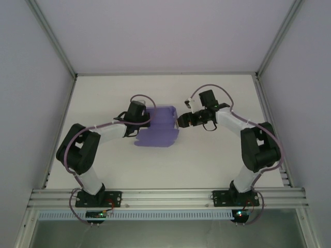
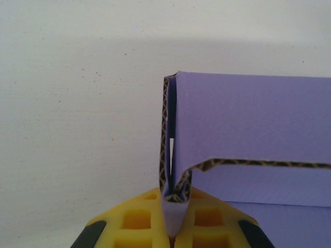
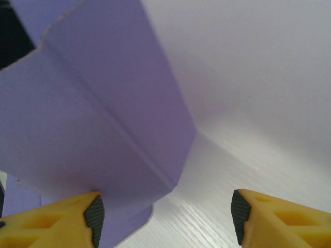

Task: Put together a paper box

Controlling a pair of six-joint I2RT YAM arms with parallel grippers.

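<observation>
The paper box point(image 1: 160, 126) is lavender card, partly folded, lying at the middle of the white table. My left gripper point(image 1: 146, 118) is at its left side. In the left wrist view that gripper point(image 2: 175, 199) is shut on a doubled-over wall of the paper box point(image 2: 248, 119), whose corrugated edge stands upright between the yellow fingers. My right gripper point(image 1: 181, 121) is at the box's right edge. In the right wrist view it point(image 3: 166, 214) stands open, the creased card point(image 3: 93, 113) rising by its left pad point(image 3: 94, 213) while bare table lies between the pads.
The white table point(image 1: 207, 165) stretches to the walls at the back and sides. An aluminium rail point(image 1: 165, 196) carrying both arm bases runs along the near edge.
</observation>
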